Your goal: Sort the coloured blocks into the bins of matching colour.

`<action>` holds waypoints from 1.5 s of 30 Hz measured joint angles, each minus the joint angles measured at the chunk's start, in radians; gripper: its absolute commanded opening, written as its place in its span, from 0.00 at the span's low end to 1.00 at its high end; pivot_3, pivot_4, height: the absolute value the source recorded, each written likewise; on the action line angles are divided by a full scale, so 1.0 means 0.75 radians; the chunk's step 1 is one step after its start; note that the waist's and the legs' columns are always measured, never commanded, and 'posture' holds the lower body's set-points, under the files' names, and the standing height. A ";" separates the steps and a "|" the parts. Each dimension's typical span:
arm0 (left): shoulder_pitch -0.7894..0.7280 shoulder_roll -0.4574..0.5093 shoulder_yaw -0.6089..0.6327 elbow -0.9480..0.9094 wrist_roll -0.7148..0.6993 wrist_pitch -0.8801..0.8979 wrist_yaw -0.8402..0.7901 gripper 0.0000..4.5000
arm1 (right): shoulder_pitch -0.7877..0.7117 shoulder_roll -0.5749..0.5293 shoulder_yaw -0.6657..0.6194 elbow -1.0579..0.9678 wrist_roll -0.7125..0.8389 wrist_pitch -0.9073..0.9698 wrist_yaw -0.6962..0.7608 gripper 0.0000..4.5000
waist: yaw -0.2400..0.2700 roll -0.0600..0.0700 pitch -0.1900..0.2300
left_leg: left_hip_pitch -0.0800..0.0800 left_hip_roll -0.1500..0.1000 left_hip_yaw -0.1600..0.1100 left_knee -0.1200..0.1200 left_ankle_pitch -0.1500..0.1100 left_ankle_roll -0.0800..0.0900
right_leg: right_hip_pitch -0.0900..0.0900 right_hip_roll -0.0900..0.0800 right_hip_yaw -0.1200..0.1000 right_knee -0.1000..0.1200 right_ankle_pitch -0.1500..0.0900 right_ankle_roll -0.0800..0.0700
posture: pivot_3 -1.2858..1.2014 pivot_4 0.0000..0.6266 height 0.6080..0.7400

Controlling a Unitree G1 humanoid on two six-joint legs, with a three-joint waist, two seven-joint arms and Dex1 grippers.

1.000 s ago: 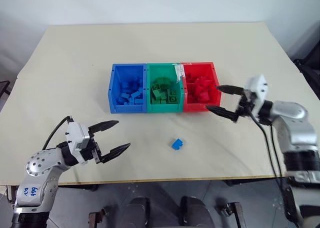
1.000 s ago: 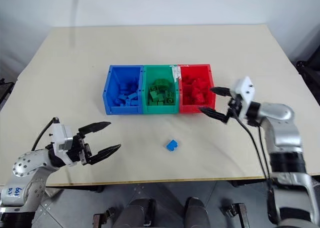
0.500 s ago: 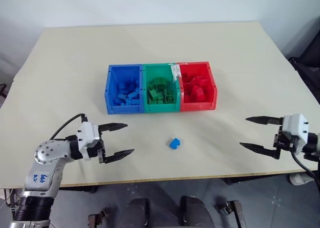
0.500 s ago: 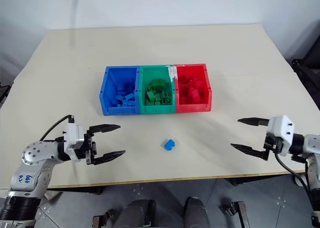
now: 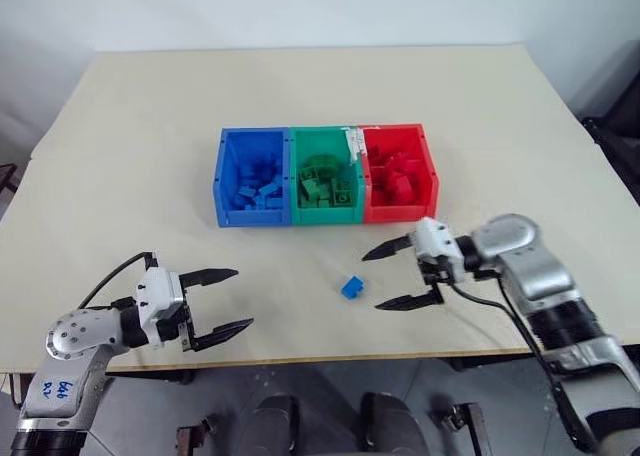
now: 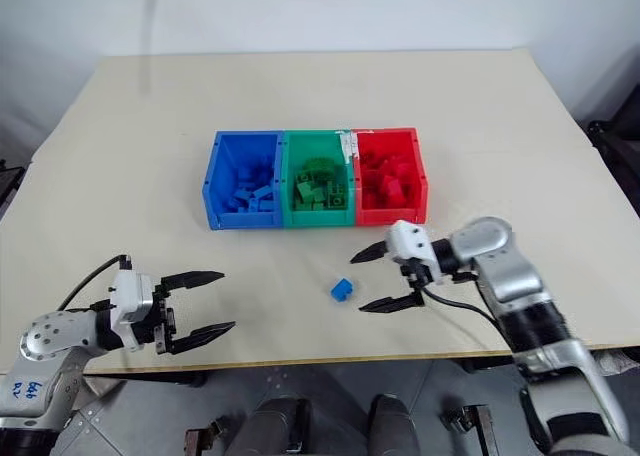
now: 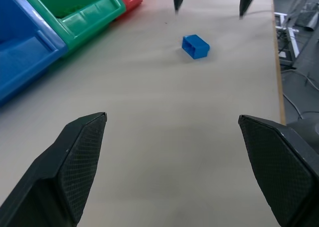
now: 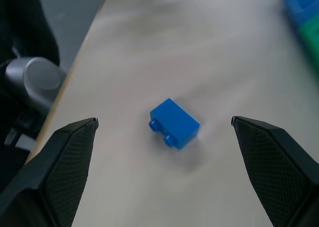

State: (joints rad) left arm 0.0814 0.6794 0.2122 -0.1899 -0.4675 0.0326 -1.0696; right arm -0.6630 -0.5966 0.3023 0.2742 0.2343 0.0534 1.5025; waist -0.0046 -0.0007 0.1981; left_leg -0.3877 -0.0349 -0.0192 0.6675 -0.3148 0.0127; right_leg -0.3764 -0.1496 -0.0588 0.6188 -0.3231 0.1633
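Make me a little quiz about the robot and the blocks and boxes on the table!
1. True or false: the blue block already lies inside the blue bin.
2. Which gripper is nearer the loose block? A) left gripper B) right gripper
3. Fill in: the bin in the middle of the row is ____.

Key:
1. False. It lies on the table, in front of the bins.
2. B. It stands open just beside the block, pointing at it; the left gripper, also open, is farther off.
3. Green: the green bin sits between the blue bin and the red bin.
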 measured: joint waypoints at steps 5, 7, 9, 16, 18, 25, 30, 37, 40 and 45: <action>0.047 -0.001 0.023 -0.055 0.000 0.014 0.051 1.00 | -0.026 0.056 0.038 0.129 -0.098 -0.077 -0.036 0.86 | 0.003 0.000 0.000 | 0.000 -0.002 -0.001 0.000 0.000 0.000 | 0.000 -0.001 -0.001 0.000 0.000 0.000 | 0.52 0.24 1.00; 0.067 -0.003 0.024 -0.062 0.000 0.017 0.064 1.00 | -0.026 0.063 0.039 0.147 -0.107 -0.098 -0.048 0.71 | 0.000 0.000 0.000 | 0.000 -0.001 0.000 -0.001 0.000 0.000 | 0.000 0.000 -0.001 0.000 0.000 0.000 | 0.52 0.24 1.00; 0.076 -0.005 0.024 -0.080 0.000 0.017 0.074 1.00 | -0.026 0.063 0.039 0.149 -0.115 -0.099 -0.046 0.56 | 0.001 0.000 0.000 | 0.000 0.000 0.000 0.000 0.000 0.000 | 0.000 0.000 -0.002 0.000 0.000 0.000 | 0.52 0.24 1.00; 0.073 -0.011 0.024 -0.099 0.000 0.019 0.100 1.00 | -0.010 0.052 0.023 0.135 -0.113 -0.083 -0.045 0.04 | 0.001 0.000 0.000 | 0.000 0.000 0.000 0.000 0.000 0.000 | 0.000 0.000 -0.001 0.000 0.000 0.000 | 0.52 0.24 1.00; 0.071 -0.021 0.024 -0.099 0.000 0.018 0.111 1.00 | 0.010 0.056 0.004 0.100 -0.085 -0.029 -0.056 0.04 | 0.001 0.000 0.000 | 0.000 0.000 0.000 0.000 -0.001 0.000 | 0.000 0.000 -0.001 0.000 0.000 0.000 | 0.52 0.24 1.00; 0.067 -0.053 0.038 -0.096 -0.007 0.018 0.161 1.00 | 0.006 0.113 -0.059 -0.080 0.020 0.237 -0.179 0.04 | 0.001 0.000 0.000 | 0.000 0.000 0.000 0.000 -0.001 -0.001 | 0.000 0.000 -0.002 0.000 0.000 0.000 | 0.52 0.24 1.00; 0.066 -0.054 0.056 -0.095 -0.002 0.019 0.180 1.00 | 0.001 0.122 -0.063 -0.101 0.032 0.302 -0.223 0.13 | 0.003 0.000 0.000 | 0.000 0.000 0.000 0.000 -0.001 -0.001 | 0.000 0.000 -0.001 0.000 0.000 0.000 | 0.52 0.24 1.00; 0.004 -0.043 0.001 -0.097 0.006 0.064 0.182 1.00 | 0.287 -0.047 -0.315 -0.343 0.250 0.283 -0.111 0.60 | 0.027 0.000 0.000 | -0.001 -0.001 -0.001 -0.001 -0.003 0.000 | 0.001 -0.001 -0.003 -0.001 0.000 0.000 | 0.52 0.24 1.00; -0.054 -0.031 -0.023 -0.090 0.004 0.083 0.156 1.00 | 0.444 -0.133 -0.450 -0.386 0.284 0.210 -0.104 0.83 | 0.034 0.000 0.000 | -0.001 -0.001 0.002 0.000 -0.003 0.000 | 0.001 0.000 -0.003 -0.001 0.000 0.000 | 0.52 0.24 1.00; -0.162 0.006 -0.098 -0.024 0.062 0.149 0.155 1.00 | 0.651 -0.222 -0.655 -0.445 0.320 0.094 -0.106 0.99 | 0.035 0.000 0.000 | 0.001 -0.001 0.004 0.000 -0.002 0.000 | 0.001 0.001 -0.003 0.000 0.000 0.000 | 0.52 0.24 1.00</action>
State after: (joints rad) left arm -0.0401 0.6836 0.1388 -0.2081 -0.4212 0.1441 -0.9535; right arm -0.1746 -0.7634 -0.1886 -0.0595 0.4744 0.1241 1.4229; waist 0.0215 -0.0006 0.1981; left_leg -0.3870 -0.0355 -0.0164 0.6675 -0.3167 0.0126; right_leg -0.3755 -0.1488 -0.0610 0.6187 -0.3229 0.1630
